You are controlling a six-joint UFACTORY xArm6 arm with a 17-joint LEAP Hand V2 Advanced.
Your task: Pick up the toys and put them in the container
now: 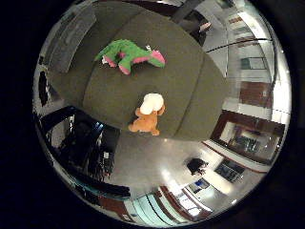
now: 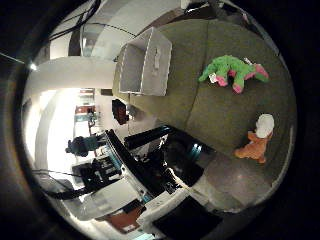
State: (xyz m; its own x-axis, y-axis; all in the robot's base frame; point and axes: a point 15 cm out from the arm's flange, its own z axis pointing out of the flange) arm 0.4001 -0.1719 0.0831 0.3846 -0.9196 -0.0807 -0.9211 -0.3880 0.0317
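Note:
A green plush dinosaur with pink belly and feet lies on an olive-green table. An orange and white plush animal lies near the table's edge, away from the dinosaur. The thumb side view shows a white open container standing on the same table near a corner, beside the dinosaur and further from the orange toy. My hand is high above the table and well away from the toys. Only black and white parts of its body and arm show.
The table's edge runs just past the orange toy, with glossy floor beyond it. Dark furniture and equipment stand on the floor beside the table. Shelves and windows line the room's far walls.

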